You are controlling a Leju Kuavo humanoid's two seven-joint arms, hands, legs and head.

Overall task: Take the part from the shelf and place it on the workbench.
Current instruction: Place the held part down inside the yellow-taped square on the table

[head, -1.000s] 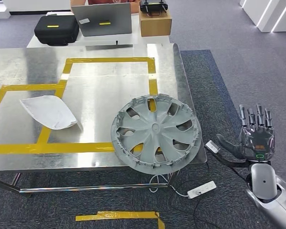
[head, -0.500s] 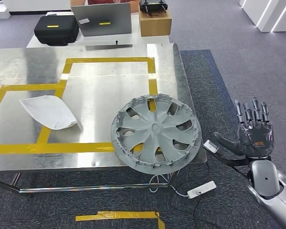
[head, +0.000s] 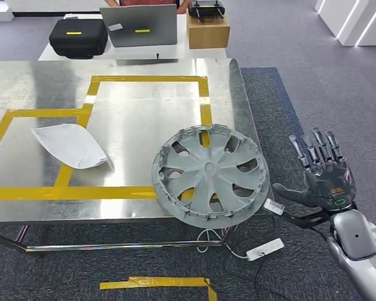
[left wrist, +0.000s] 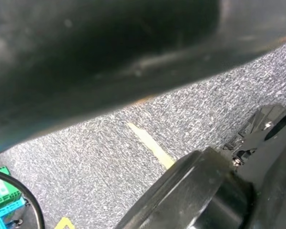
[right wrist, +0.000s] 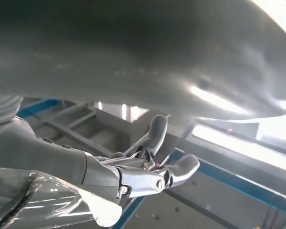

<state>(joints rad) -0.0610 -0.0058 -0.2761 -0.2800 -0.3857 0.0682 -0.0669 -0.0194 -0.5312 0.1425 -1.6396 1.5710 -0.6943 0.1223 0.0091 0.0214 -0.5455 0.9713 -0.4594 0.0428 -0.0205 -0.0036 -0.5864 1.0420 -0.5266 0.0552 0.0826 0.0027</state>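
The grey wheel cover (head: pixel 210 174) is lying flat at the near right corner of the shiny metal surface (head: pixel 129 125), its rim hanging a little over the near edge and over the right edge, and it is sitting across the yellow tape lines (head: pixel 202 100) marked there. The right hand (head: pixel 326 175) is hovering off the right edge of the surface, near the cover but apart from it, with its fingers (head: pixel 314 147) spread wide and pointing away and nothing in them (the thumb is reaching out toward the cover's side). I cannot tell how the left hand's fingers are set. Toward the left edge a white curved panel (head: pixel 67 145) is resting on the surface, well apart from the cover. Beyond the far edge a black case (head: pixel 77 37), a laptop (head: pixel 141 25) and a cardboard box (head: pixel 207 30) are sitting on another surface. A white power strip (head: pixel 265 249) is lying on the carpet below the near right corner.
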